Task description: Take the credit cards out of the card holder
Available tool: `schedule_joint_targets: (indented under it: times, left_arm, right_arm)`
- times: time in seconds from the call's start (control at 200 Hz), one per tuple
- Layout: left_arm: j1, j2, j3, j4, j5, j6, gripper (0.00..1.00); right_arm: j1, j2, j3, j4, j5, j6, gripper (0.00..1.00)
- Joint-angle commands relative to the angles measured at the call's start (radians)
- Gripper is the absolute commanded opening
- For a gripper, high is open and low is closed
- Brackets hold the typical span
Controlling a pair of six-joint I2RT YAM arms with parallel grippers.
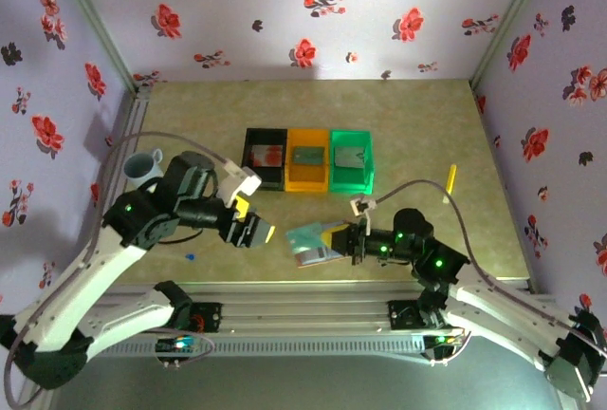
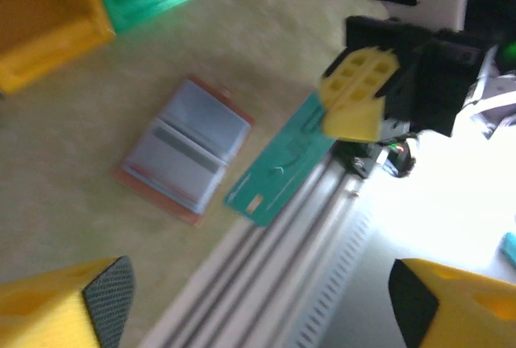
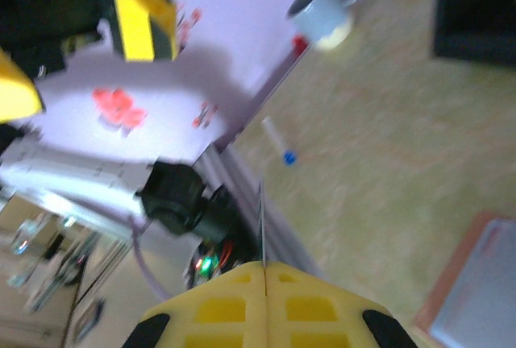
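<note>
Card holder point(image 2: 184, 148) blue-grey inside w/ pinkish rim, card point(image 2: 278, 163) prob. teal, 3 bins point(image 1: 307, 133) black/orange/green.

White arms point(image 1: 90, 282), black joints point(image 1: 142, 220), grey cables point(image 1: 175, 135); left gripper point(image 1: 258, 232) and right gripper point(image 1: 332, 239) yellow.

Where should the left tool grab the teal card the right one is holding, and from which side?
Probably the free end of the teal card, sticking out past the shut right tool. Bring the open left tool in from the left arm's side, one finger on each flat face: the card is thin and its other end is pinched.
</note>
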Motion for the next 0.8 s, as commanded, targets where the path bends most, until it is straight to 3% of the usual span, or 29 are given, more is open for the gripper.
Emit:
schedule_joint_targets:
  times: [0.0, 0.04, 0.305, 0.495, 0.795]
  left_arm:
    - [0.008, -0.071, -0.077, 0.094, -0.204, -0.047, 0.94]
    - [0.008, -0.1, -0.106, 0.12, -0.257, -0.064, 1.0]
    - [0.008, -0.237, -0.282, 0.253, -0.502, -0.11, 1.0]
    - [0.008, -0.333, -0.386, 0.352, -0.558, -0.115, 1.0]
    - [0.009, -0.329, -0.399, 0.343, -0.609, -0.102, 1.0]
  right_arm:
    - [-0.035, -0.024, 0.07, -0.098, 0.194, -0.022, 0.0]
    - [-0.046, -0.019, 0.082, -0.106, 0.214, -0.024, 0.0]
    - [-0.07, 0.12, 0.206, -0.157, 0.34, -0.035, 0.0]
    - [-0.079, 0.242, 0.288, -0.194, 0.472, -0.047, 0.0]
    - [-0.097, 0.484, 0.385, -0.089, 0.453, -0.035, 0.0]
